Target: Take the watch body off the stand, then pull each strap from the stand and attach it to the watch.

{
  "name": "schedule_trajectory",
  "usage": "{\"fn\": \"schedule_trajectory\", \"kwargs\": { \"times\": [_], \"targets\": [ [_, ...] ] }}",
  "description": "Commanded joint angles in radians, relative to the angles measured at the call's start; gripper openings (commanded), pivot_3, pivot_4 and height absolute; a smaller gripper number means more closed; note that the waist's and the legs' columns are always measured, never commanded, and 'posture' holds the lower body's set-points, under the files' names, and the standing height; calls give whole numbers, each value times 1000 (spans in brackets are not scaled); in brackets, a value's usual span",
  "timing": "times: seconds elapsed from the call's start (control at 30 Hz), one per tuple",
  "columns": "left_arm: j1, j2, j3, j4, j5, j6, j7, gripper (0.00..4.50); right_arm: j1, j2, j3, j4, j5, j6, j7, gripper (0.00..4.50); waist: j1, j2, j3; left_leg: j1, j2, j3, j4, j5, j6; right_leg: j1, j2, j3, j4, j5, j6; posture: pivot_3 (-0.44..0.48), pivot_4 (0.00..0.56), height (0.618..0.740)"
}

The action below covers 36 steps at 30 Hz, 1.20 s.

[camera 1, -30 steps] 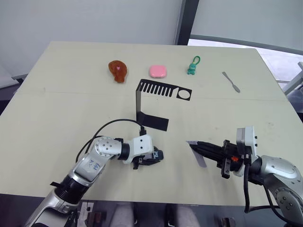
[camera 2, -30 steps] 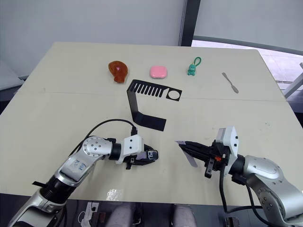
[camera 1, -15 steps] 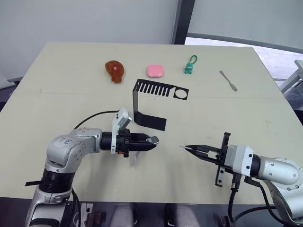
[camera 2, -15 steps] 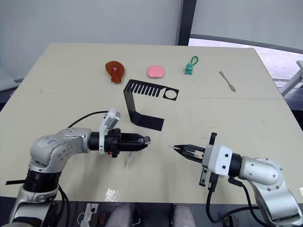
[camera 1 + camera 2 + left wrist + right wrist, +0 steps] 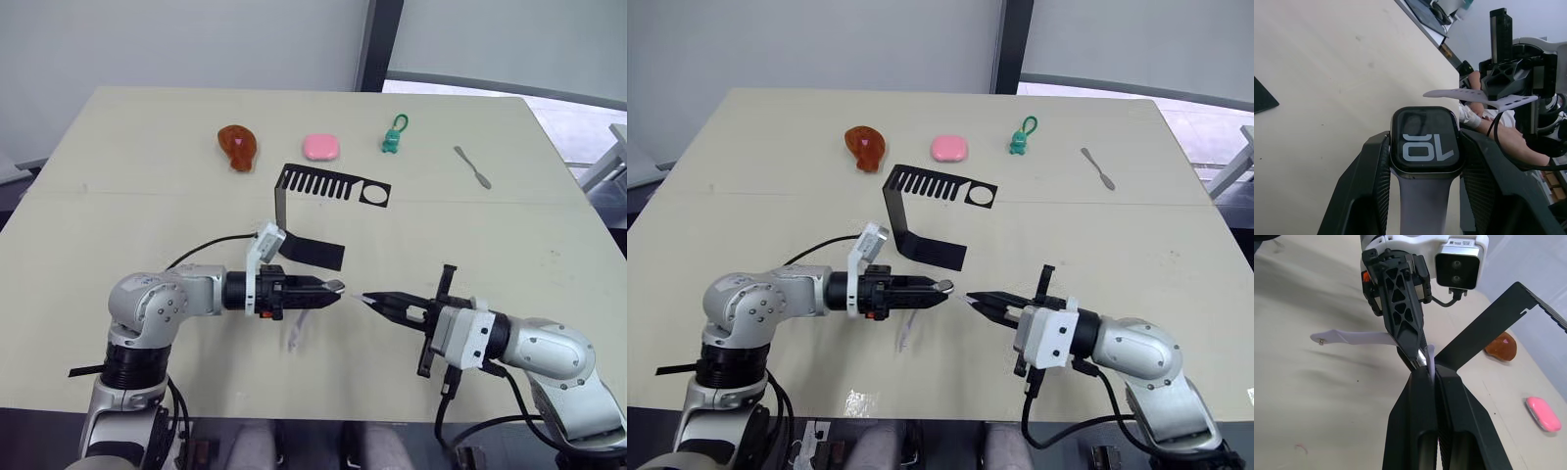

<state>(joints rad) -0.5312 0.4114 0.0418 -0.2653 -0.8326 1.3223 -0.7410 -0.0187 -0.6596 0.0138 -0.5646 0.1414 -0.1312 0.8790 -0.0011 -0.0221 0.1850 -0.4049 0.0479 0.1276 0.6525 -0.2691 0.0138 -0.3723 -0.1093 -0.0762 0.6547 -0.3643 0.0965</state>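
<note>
Black stand (image 5: pixel 312 215) sits empty at mid-surface, slots and ring hole bare; both straps and the watch are off it. Left gripper (image 5: pixel 331 288) has its jaws clamped on the sides of the watch body (image 5: pixel 1426 141), held above the surface just near of the stand's foot, screen to the wrist camera. One pale strap (image 5: pixel 297 330) is already on the watch and hangs below it. Right gripper (image 5: pixel 377 301) has its jaws pressed narrow on the second strap (image 5: pixel 1480 98), pinching it close to one end, so a short tip points at the watch and the holed length trails free. The two grippers face each other tip to tip, close but apart. Judged step: sliding the second strap into the free slot of the watch. Risks: the strap is thin and limp, so its tip may bend or skid off the case edge if it meets the slot at an angle; a tilted or too-high approach would jam it partway. A hard push could twist the watch in the left jaws or knock it loose. The thin pinch could also let the strap slip back rather than seat.
</note>
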Motion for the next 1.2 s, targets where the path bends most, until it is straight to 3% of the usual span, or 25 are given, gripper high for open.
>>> {"fn": "schedule_trajectory", "kwargs": {
  "times": [0.03, 1.2],
  "targets": [
    [-5, -4, 37, -26, -61, 25, 12, 1590, -2, 9, 3, 0, -12, -28, -28, 0, -1, 0, 0, 0, 0, 0, 0, 0, 0, 0, 0, 0, 0, 0, 0, 0, 150, 740],
    [16, -12, 33, -40, -137, 21, 111, 1590, -32, -4, 14, 93, -16, -104, -20, 0, -1, 0, 0, 0, 0, 0, 0, 0, 0, 0, 0, 0, 0, 0, 0, 0, 150, 740]
  ]
}}
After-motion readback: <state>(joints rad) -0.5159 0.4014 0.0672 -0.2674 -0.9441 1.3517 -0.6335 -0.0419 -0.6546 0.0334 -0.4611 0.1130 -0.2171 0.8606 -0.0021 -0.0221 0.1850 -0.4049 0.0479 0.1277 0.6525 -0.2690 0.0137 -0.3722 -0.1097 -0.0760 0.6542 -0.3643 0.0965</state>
